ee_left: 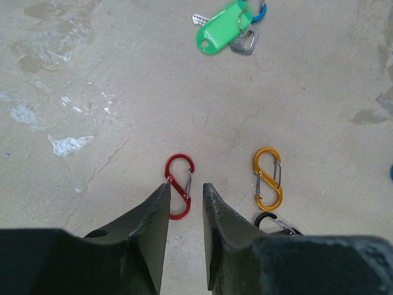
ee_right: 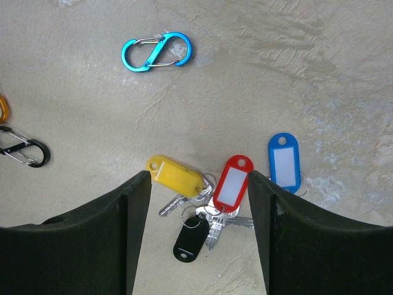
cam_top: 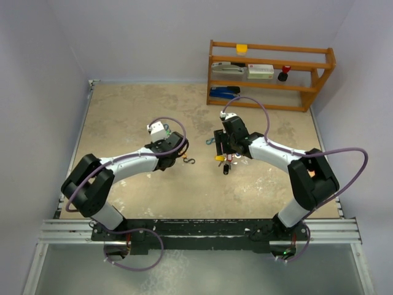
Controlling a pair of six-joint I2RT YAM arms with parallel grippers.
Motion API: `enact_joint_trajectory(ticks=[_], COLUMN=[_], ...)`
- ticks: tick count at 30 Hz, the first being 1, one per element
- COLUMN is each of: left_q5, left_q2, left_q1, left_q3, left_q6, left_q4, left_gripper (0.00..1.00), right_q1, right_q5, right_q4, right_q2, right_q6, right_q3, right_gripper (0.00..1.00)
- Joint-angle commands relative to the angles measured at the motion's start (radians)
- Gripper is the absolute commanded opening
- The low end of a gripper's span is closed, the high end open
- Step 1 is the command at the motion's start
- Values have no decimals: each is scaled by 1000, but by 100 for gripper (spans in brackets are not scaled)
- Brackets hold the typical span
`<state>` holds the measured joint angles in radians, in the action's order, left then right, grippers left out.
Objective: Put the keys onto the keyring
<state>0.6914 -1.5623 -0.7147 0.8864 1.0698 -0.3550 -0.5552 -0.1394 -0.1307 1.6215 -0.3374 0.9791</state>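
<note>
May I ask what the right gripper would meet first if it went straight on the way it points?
The right gripper would probably meet the keys on the table, near the red tag; depth is unclear.

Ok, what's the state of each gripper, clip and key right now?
left gripper: slightly open, tips at red clip
right gripper: wide open over key bunch
red clip: flat on table, closed
orange clip: flat, closed
blue clip: flat, closed
key bunch: clustered on table
green-tagged key: flat on table

Red clip (ee_left: pixel 179 186), orange clip (ee_left: pixel 268 179), wooden shelf (cam_top: pixel 288 49)
</note>
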Motion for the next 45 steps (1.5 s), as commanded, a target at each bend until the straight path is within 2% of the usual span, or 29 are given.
enact_joint_trajectory(ticks=[1,4,7,8,9,12,19,25,31,39,45], left_q5=[-35,-48,-98,-114,-127,-140,-126,-144,-145,-132,-130], left_q2=[-14,7,51,69,90,137,176,151,126,126,117], left_q1=[2,2,10,14,17,30,35,37,37,37,37], left_q3=[23,0,-52,-73,-91,-127,-141,-123,-106,-114,-103], left_q6=[-8,-23,-48,-56,-66,-94,-115,-123,-119,-102,-110], left_q4=[29,70,157,193,223,276,282,277,259,244,236], left_gripper=[26,33,46,56,60,65,69,69,70,70,70], right_q1=[3,3,3,4,3,3,3,3,33,177,193], right_q5=[-12,-14,-22,-26,-31,-42,-40,-87,-134,-38,6], right_q4=[-4,-7,-12,-11,-7,-1,3,13,-48,-35,-38], right_q2=[-36,-28,-36,-44,-52,-69,-81,-134,-148,-164,-141], right_q6=[-6,-8,-9,-11,-12,-12,-14,-35,-50,-53,-55], right_q3=[9,13,12,9,4,-6,4,-32,-34,-100,-100], right_gripper=[67,67,67,67,67,67,68,77,78,78,77])
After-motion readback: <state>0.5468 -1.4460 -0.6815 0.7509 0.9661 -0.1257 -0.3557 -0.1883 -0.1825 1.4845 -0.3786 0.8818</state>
